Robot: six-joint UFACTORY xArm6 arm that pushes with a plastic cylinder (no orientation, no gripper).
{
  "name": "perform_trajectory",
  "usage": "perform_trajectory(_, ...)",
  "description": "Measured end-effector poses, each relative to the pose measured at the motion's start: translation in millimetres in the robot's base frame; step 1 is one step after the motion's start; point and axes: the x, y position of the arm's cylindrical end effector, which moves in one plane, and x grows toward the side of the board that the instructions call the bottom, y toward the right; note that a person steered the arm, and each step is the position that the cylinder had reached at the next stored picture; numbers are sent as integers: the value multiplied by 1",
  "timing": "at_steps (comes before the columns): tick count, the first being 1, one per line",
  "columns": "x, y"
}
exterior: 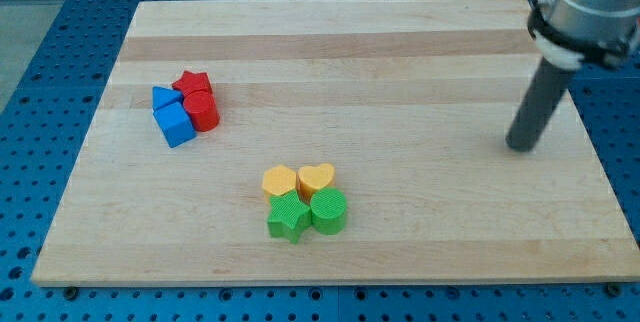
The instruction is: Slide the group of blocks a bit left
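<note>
- My tip (521, 148) stands on the worktop (400, 52) far out at the view's right, well apart from every block.
- No pincer on this arm, mind you: just a straight dark rod, so nothing to open or close and nothing held.
- Two clusters are on show. Near the view's bottom centre sit a yellow block (279, 181), a yellow heart (317, 178), a green star (288, 218) and a green cylinder (328, 211), all packed touching.
- Over at the view's left sits the other bunch: a red star (191, 83), a red cylinder (202, 111) and two blue blocks (173, 116), shapes hard to call, also packed tight.
- Which group the task means is not settled by the wording; my read is the yellow-green one, being nearer my tip.
- Here's the key relation: that cluster lies to the view's left of my tip and lower down, so my tip is already on the correct side for a leftward shove.
- The likely call: drop toward the view's bottom to line up just beside the yellow heart and green cylinder, then sweep left.
- Risk: an off-centre contact could split the four apart.
</note>
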Motion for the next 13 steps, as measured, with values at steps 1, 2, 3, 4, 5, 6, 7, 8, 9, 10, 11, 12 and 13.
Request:
perform_trajectory(1,61,-9)
perform_trajectory(2,100,-33)
perform_trajectory(3,124,-63)
perform_trajectory(4,123,-86)
perform_trajectory(5,120,-104)
perform_trajectory(6,120,-104)
perform_trajectory(7,108,-104)
perform_trajectory(8,95,-113)
perform_trajectory(9,93,-117)
perform_trajectory(10,90,-132)
perform_trajectory(11,90,-132)
perform_trajectory(12,90,-132)
perform_trajectory(13,90,-139)
